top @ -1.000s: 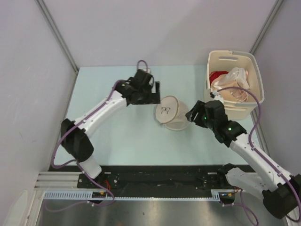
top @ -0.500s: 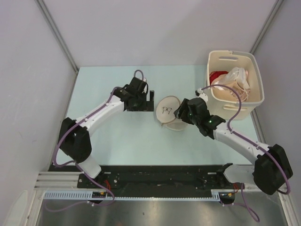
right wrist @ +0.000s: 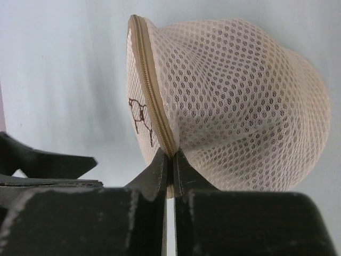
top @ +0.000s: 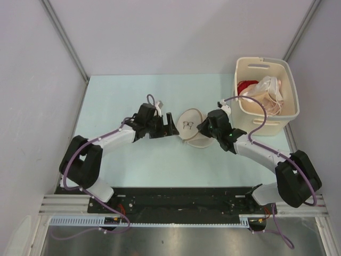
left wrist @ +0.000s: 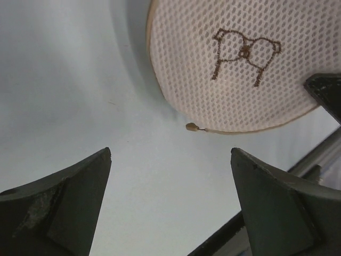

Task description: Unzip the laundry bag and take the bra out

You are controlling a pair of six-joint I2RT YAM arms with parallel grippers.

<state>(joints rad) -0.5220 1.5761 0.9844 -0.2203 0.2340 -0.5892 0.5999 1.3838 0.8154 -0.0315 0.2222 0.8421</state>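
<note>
The laundry bag, a round cream mesh pouch with a small eyeglasses print, stands tilted on its edge on the table. My right gripper is shut on the bag's zipped rim, its fingertips pinching the zip seam from the right. The left gripper is open just left of the bag with nothing between its fingers. In the left wrist view the bag fills the upper right, and the small brown zip pull sticks out at its lower edge, ahead of the left gripper. The bra is hidden.
A cream plastic basket stands at the back right, holding a red cloth and a pale strappy garment. Grey walls enclose the pale green table on three sides.
The right gripper moved left to the bag and shut on its rim. The left gripper came down beside the bag's left side, staying open. The bag tipped up slightly.
</note>
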